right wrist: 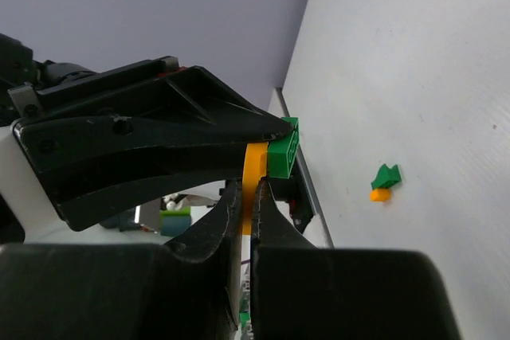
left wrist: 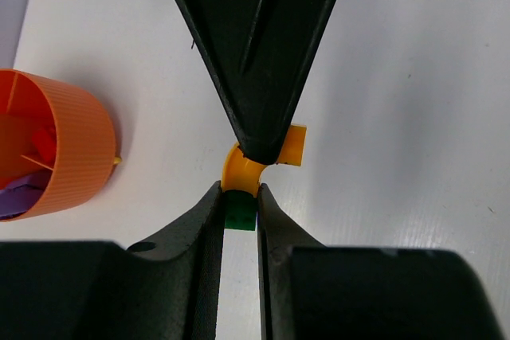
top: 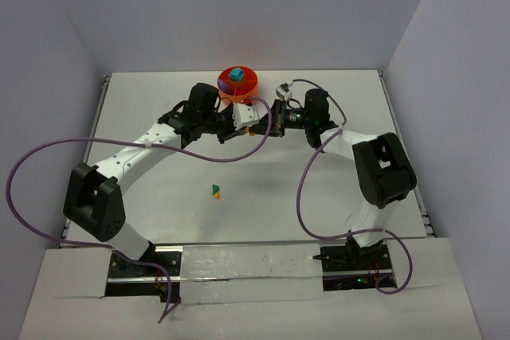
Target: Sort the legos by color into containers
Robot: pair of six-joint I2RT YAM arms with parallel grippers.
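- Pinching a green brick (left wrist: 237, 218) between its two drawn-in fingers, the left gripper (left wrist: 237, 199) sits just beside the orange tub (left wrist: 60, 149), on the tub's near side in the top view.
- The right gripper (right wrist: 252, 190) has its fingers pressed onto an orange-yellow brick (right wrist: 255, 165), which fills the narrow gap between them.
- The green brick and the orange-yellow brick touch each other. Both sit between the two gripper tips, near the orange tub but outside its wall. They hang above the table.
- The two grippers meet tip to tip in front of the orange tub, the left one nearer to it.
- The orange tub stands upright at the far side of the table. A teal-blue brick (top: 236, 76) lies in it, but which compartment holds it cannot be told. In the left wrist view, purple bricks (left wrist: 17, 195) show inside the tub wall.
- A second green brick (right wrist: 387, 174), joined to a small orange piece (right wrist: 379, 193), lies on the table well apart from the orange tub, on its near side toward the arm bases.
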